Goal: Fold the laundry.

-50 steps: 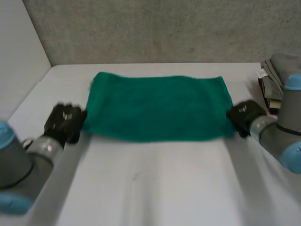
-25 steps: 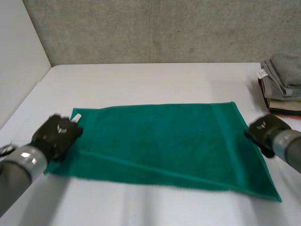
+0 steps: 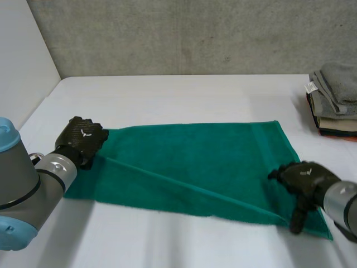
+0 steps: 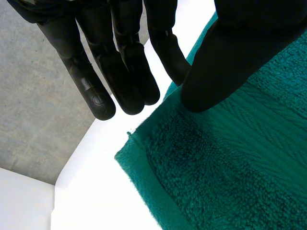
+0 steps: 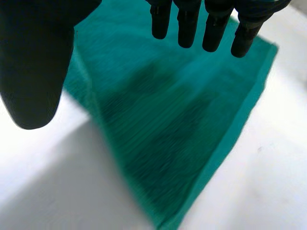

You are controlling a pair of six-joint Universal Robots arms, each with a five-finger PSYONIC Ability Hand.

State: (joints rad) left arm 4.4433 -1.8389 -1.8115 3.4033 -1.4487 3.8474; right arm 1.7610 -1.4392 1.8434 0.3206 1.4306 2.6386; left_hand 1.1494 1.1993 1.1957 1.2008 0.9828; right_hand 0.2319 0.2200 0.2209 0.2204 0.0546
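Observation:
A green towel [image 3: 195, 162] lies spread on the white table [image 3: 184, 95], with a diagonal crease running from its left side to its near right corner. My left hand [image 3: 82, 138] is at the towel's far left corner. In the left wrist view the towel [image 4: 230, 163] runs up between the thumb [image 4: 225, 62] and the straight fingers [image 4: 124, 62], which pinch its edge. My right hand [image 3: 301, 178] hovers over the towel's near right corner, open with fingers spread. Under its palm in the right wrist view the towel [image 5: 172, 124] lies free, below the fingers [image 5: 187, 24].
A stack of folded grey and dark towels [image 3: 334, 100] stands at the table's far right edge. A grey wall [image 3: 184, 33] runs along the back of the table, and a white wall closes off the left side.
The towel, held up spread between both hands, came down flat on the table. My right hand let go of its corner and opened; my left hand still pinches its corner.

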